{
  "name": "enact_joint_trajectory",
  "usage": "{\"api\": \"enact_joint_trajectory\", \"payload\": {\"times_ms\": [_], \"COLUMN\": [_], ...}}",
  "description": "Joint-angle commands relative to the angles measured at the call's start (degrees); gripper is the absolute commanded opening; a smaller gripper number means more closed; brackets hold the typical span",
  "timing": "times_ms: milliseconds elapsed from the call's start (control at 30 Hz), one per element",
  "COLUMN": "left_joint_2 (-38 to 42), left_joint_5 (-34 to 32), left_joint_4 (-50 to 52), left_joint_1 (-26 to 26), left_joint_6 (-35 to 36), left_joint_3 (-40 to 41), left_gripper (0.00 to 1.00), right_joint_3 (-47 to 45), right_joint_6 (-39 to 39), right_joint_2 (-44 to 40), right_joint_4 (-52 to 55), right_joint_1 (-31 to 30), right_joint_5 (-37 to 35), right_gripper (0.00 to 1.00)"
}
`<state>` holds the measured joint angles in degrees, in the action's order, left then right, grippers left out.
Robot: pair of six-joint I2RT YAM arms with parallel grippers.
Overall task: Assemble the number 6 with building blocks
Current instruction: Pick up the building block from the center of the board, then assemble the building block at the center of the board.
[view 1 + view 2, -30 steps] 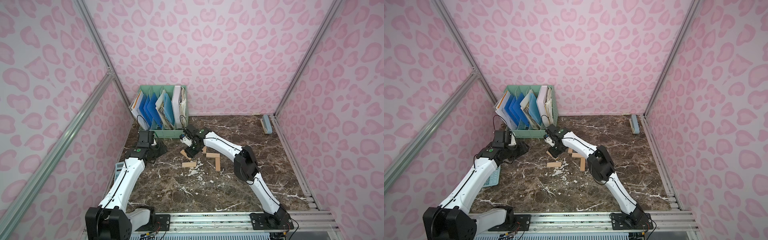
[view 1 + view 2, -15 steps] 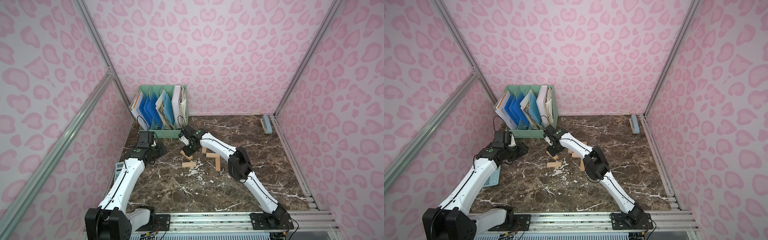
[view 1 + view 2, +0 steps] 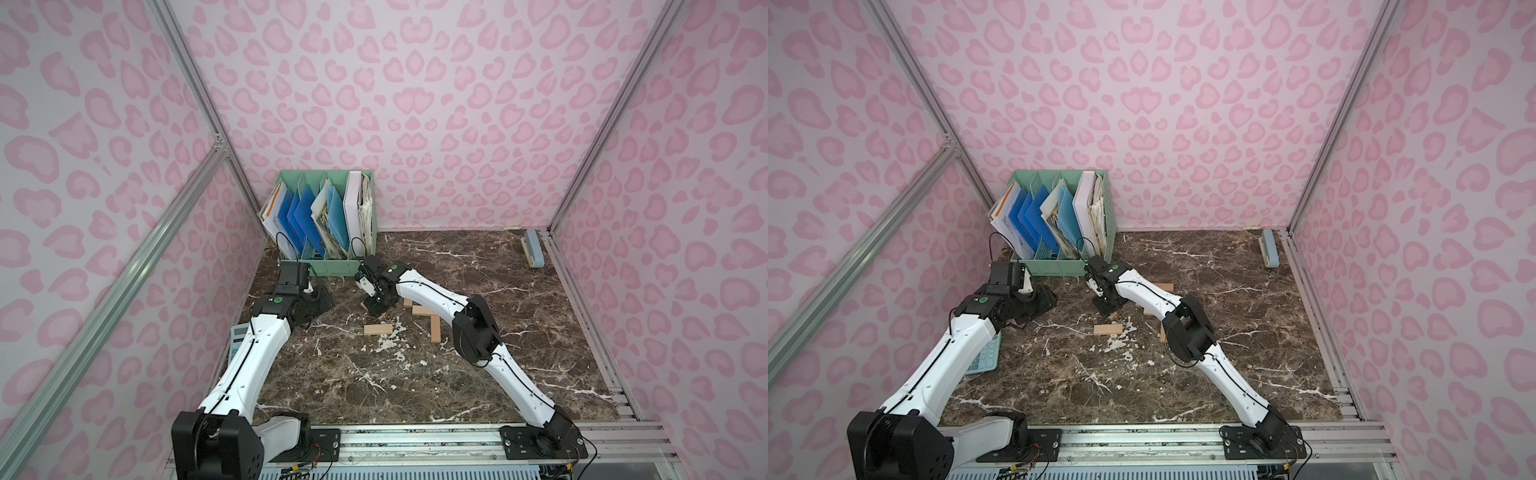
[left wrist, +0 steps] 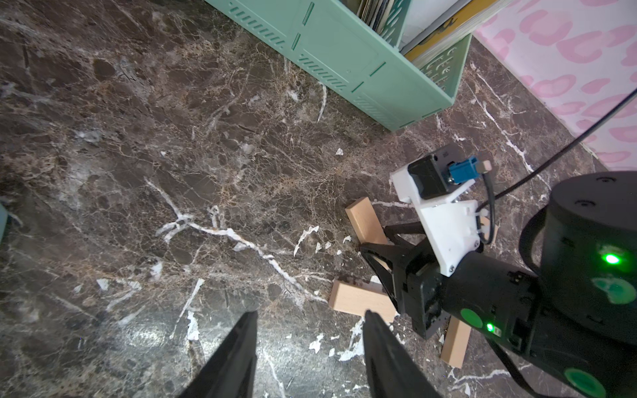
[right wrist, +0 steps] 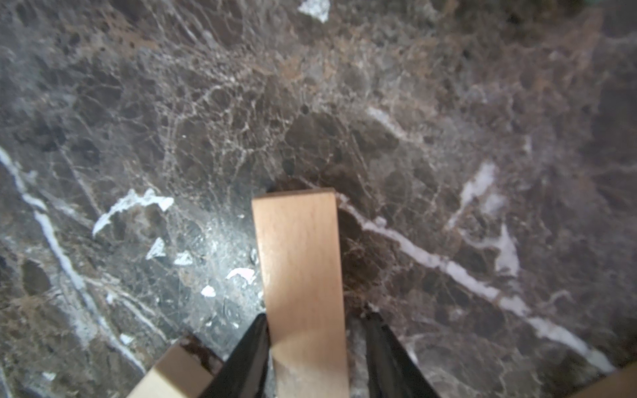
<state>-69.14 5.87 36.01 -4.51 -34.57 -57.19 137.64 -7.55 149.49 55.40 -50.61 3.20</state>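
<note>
Several light-tan building blocks lie loose on the dark marble. One lies flat, two form a corner, and one slanted block sits under my right gripper. The right jaws straddle that block. One finger touches its side and the other stands a small gap away. My left gripper hovers open and empty to the left of the blocks. No number 6 shape shows.
A green file organizer with folders stands at the back left, close behind both grippers. A calculator lies under the left arm. A grey-blue bar rests in the far right corner. Metal rails edge the table.
The right arm's elbow has swung left and the gripper has settled over the slanted block with its jaws narrowing round it. The left arm has stayed where it was.
</note>
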Motion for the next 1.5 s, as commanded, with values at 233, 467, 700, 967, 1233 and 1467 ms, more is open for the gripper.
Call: {"api": "enact_joint_trajectory", "payload": {"times_ms": [233, 467, 700, 967, 1233, 1467], "left_joint_2": [0.2, 0.1, -0.1, 0.4, 0.6, 1.1], "left_joint_5": [-0.2, 0.2, 0.9, 0.5, 0.6, 0.4], "left_joint_4": [-0.3, -0.5, -0.6, 0.1, -0.4, -0.1], "left_joint_1": [0.0, -0.1, -0.5, -1.4, -2.2, -2.9], "left_joint_6": [0.2, 0.1, -0.2, 0.1, -0.1, 0.2], "left_joint_3": [0.6, 0.4, 0.5, 0.5, 0.8, 1.5], "left_gripper": [0.53, 0.53, 0.53, 0.52, 0.52, 0.52], "right_joint_3": [-12.3, -17.6, -18.7, -21.4, -20.1, -18.9], "right_joint_6": [-5.9, -14.9, -19.5, -26.5, -37.1, -43.9], "right_joint_2": [-6.5, -11.5, -12.3, -14.6, -14.5, -14.7], "right_joint_4": [1.9, 5.1, 7.3, 7.4, 10.1, 9.0], "right_joint_1": [-0.2, -0.1, -0.3, -0.8, -1.6, -2.8], "right_joint_5": [-4.9, -7.1, -6.2, -5.8, -6.0, -7.1], "right_gripper": [0.11, 0.03, 0.00, 0.00, 0.00, 0.00]}}
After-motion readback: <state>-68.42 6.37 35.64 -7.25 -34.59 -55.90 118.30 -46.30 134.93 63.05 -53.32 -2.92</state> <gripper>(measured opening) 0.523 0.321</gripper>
